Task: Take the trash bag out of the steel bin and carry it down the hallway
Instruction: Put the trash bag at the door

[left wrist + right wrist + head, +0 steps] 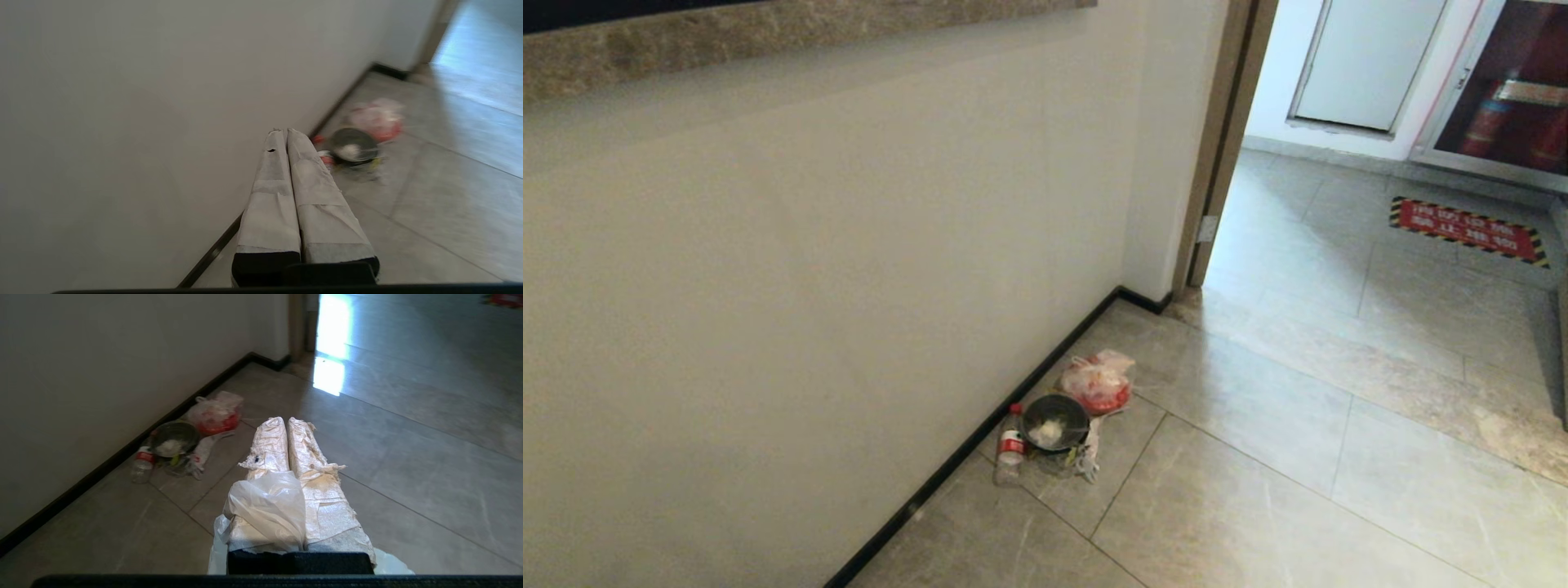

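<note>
- The right tool [287, 421] has its two wrapped fingers pressed together, and the thin white trash bag [267, 512] is pinched between them near their base, bunching over one finger and hanging below at the bottom centre of the right wrist view.
- The left tool [284, 131] is closed with nothing in it, its fingers touching along their length in the lower centre of its view.
- Neither arm shows in the head view.
- A small dark bowl stands on the hallway [1339, 457] tiles in the lower middle of the head view, close to the black baseboard [980, 433].
- A clear bottle [1009, 449] with a red label stands just beside the bowl; a red-and-white bag [1097, 382] lies against it on the doorway side.
</note>
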Tool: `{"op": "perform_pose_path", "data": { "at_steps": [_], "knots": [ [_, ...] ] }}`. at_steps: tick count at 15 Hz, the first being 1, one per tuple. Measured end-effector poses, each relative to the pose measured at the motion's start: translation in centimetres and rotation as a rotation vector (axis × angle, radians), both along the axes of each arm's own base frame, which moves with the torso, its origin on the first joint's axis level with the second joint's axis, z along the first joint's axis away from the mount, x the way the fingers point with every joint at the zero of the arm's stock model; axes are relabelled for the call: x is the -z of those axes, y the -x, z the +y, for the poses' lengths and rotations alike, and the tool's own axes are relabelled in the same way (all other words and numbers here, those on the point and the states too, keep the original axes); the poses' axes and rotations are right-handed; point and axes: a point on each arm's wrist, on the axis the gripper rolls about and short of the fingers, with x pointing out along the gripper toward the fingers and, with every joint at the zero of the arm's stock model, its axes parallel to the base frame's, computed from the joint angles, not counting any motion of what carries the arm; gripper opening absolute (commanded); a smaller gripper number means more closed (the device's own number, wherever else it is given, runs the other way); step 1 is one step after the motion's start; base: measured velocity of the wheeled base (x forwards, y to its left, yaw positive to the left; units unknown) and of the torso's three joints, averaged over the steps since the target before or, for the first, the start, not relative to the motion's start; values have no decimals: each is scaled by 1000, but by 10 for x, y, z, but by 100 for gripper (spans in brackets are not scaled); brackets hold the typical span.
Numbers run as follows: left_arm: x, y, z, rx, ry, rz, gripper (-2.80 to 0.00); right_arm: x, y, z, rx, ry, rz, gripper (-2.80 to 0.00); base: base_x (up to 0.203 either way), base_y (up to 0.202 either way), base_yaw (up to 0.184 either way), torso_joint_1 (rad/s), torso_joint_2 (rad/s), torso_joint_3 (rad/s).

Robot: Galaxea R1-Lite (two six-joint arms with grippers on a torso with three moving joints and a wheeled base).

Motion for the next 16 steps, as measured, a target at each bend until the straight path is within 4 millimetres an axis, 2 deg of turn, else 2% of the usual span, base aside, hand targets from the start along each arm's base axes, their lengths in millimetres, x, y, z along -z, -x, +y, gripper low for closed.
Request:
{"op": "perform_pose_path", "data": {
  "at_steps": [16],
  "knots": [
    [0,0,0,0,0,0,-280,0,0,0,0,3,0,-280,0,0,0,0,0,0]
  ]
}}
